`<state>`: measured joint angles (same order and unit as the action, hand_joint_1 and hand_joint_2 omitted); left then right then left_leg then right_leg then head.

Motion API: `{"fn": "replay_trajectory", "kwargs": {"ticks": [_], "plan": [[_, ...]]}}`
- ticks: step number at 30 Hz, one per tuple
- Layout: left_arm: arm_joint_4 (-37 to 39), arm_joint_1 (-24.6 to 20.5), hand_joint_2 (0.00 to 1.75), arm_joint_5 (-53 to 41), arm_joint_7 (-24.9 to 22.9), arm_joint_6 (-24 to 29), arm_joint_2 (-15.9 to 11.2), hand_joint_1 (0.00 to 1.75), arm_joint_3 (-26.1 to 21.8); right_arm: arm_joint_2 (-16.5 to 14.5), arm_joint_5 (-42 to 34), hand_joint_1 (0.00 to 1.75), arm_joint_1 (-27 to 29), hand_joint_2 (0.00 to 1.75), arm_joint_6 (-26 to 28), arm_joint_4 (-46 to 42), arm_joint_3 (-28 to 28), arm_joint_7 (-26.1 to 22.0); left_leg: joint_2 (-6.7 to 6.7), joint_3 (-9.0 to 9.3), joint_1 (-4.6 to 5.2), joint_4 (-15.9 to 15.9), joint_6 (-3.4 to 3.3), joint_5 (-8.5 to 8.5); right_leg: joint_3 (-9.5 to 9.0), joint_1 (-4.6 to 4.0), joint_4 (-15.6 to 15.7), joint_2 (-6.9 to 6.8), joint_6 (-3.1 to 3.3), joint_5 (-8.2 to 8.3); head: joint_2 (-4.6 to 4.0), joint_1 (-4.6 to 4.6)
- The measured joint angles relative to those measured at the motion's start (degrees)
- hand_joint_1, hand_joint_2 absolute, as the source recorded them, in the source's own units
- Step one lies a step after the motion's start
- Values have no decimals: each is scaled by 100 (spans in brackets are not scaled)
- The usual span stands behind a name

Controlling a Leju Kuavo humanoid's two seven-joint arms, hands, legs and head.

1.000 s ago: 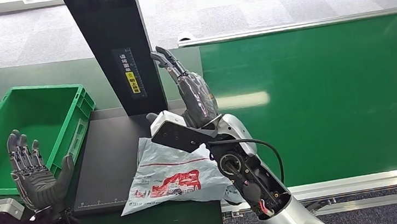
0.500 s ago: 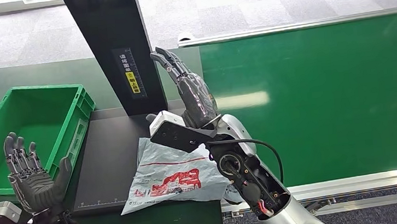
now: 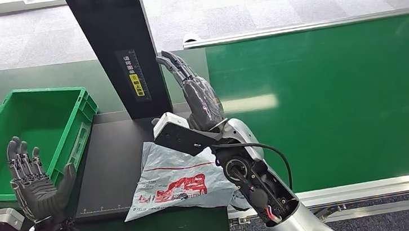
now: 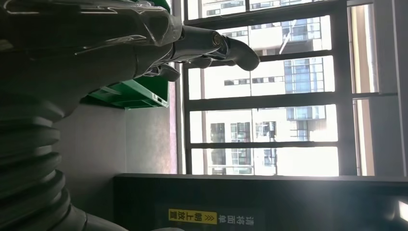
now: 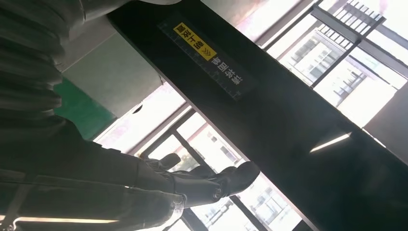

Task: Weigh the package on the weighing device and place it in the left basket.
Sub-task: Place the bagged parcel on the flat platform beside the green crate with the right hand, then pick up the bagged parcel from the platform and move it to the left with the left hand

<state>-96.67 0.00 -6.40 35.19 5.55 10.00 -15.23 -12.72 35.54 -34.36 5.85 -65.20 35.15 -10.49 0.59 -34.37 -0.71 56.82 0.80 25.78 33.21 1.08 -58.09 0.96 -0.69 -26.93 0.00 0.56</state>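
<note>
A white plastic package [image 3: 179, 184] with red print lies flat on the black weighing platform [image 3: 113, 164], at its front right part. My right hand [image 3: 194, 91] is raised above the package's far edge, fingers nearly straight and close together, holding nothing; its fingers [image 5: 211, 183] show against windows in the right wrist view. My left hand [image 3: 33, 180] is lifted palm up at the front left, in front of the green basket [image 3: 82, 133], fingers apart and empty. The left wrist view shows its fingers [image 4: 211, 45] beside the basket's rim [image 4: 130, 96].
A tall black post [image 3: 119, 50] with a yellow label stands at the back of the weighing platform. A green conveyor belt [image 3: 331, 97] with a metal rail runs along the right. Grey carpet tiles lie beyond.
My left hand barely moved, staying open. The right hand and the package have not moved.
</note>
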Motion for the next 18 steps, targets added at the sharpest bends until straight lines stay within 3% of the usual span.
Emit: {"fn": "replay_trajectory", "kwargs": {"ticks": [2, 5, 9, 13, 18], "plan": [[-33, 47, 175, -144, -67, -243, -9, 0, 35, 1, -129, 0, 8, 175, -34, 17, -27, -22, 0, 1, 0, 0, 0, 0, 1, 0, 0, 0, 0, 0, 0, 0], [-76, 139, 175, -601, -253, -1080, -113, 0, 280, 9, -334, 0, 54, 175, -7, 15, -93, -104, -1, 3, 0, 2, 0, 0, 10, 1, 2, 0, 0, 0, 0, 0], [191, -41, 175, -2098, -533, -2521, -610, 0, 1350, 119, -966, 0, 412, 175, 550, -290, -422, -317, 23, 3, 2, 4, -1, 0, 8, 4, 6, -32, -3, -6, 0, 1], [776, -368, 175, -2453, -589, -2551, -1068, 0, 2570, 376, -1386, 0, 947, 175, 830, -608, -984, -545, 4, 3, 6, 4, -3, 2, -2, 7, 6, -18, -6, 2, 0, -1], [1135, -634, 175, -2377, -655, -2468, -1374, 0, 3192, 544, -1539, 0, 1382, 175, 983, -673, -1430, -668, 5, 3, 5, 5, -3, 2, 1, 6, 6, -15, -8, 4, 0, 1]]}}
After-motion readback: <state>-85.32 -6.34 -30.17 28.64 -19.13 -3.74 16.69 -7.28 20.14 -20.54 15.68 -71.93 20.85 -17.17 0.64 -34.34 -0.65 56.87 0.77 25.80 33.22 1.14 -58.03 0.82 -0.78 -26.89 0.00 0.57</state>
